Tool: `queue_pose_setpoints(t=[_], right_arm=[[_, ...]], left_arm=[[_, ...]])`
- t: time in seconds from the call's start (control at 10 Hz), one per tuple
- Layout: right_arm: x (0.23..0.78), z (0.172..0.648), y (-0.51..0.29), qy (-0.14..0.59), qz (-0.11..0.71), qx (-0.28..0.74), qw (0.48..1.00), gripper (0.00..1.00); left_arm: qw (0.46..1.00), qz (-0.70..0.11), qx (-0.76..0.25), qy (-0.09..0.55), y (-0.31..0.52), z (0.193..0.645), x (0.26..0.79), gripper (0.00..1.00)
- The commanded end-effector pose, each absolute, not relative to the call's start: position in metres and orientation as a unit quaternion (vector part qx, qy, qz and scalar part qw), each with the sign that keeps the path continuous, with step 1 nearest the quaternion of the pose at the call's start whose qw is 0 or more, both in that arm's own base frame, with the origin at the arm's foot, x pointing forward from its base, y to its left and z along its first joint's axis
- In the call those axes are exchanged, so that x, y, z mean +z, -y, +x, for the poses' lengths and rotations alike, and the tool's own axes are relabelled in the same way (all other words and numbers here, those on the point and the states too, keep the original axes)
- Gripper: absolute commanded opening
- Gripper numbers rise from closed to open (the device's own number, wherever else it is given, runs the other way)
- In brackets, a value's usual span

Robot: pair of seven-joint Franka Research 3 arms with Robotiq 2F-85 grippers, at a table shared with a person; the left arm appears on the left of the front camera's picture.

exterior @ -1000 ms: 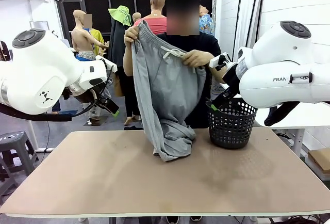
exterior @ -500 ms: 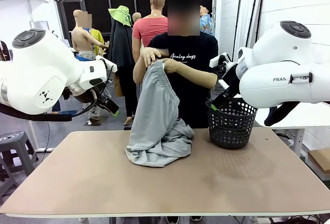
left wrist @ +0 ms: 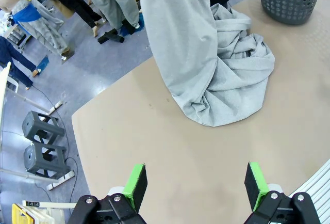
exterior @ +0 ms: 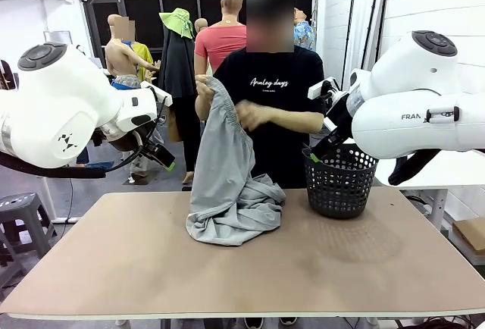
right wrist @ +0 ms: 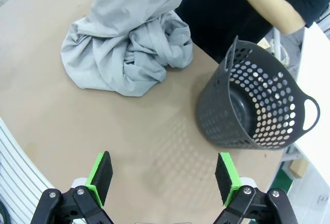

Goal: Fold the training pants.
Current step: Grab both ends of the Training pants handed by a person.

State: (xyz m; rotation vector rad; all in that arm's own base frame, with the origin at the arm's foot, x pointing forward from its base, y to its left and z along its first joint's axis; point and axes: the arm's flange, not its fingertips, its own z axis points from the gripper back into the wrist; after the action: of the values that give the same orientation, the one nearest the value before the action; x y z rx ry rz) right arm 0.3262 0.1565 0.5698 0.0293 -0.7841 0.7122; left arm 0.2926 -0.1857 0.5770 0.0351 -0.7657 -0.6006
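The light grey training pants (exterior: pixel 229 185) hang from the person's hands (exterior: pixel 204 88) at the far side, their lower part bunched in a heap on the table. The left wrist view has the pants (left wrist: pixel 216 79) ahead of my open left gripper (left wrist: pixel 195 181), well apart from it. In the right wrist view the crumpled pants (right wrist: pixel 129 43) lie beyond my open right gripper (right wrist: pixel 164 177), which hovers above bare table. In the front view my left gripper (exterior: pixel 161 155) is raised at the left and my right gripper (exterior: pixel 322 147) is raised by the basket. Both hold nothing.
A black mesh basket (exterior: pixel 339 181) stands on the table right of the pants, also seen as the basket (right wrist: pixel 252 110) from the right wrist. The brown table (exterior: pixel 242 268) is bare in front. Grey stools (left wrist: pixel 44 146) stand on the floor off its left edge.
The person lowered the pants from held up wide to gathered in the hands, the legs piling on the table. Both arms stayed still with grippers open.
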Motion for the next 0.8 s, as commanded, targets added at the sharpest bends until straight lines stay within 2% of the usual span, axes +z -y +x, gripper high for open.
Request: queue_pose_setpoints(t=[0.0, 0.7], right_arm=[[0.5698, 0.3273, -0.1571, 0.377, 0.016, 0.337, 0.863, 1.00], [0.5698, 0.3273, -0.1571, 0.377, 0.016, 0.337, 0.863, 1.00]], left_arm=[[0.883, 0.020, -0.292, 0.368, 0.1849, 0.2932, 0.5770, 1.00], [0.883, 0.020, -0.292, 0.368, 0.1849, 0.2932, 0.5770, 1.00]])
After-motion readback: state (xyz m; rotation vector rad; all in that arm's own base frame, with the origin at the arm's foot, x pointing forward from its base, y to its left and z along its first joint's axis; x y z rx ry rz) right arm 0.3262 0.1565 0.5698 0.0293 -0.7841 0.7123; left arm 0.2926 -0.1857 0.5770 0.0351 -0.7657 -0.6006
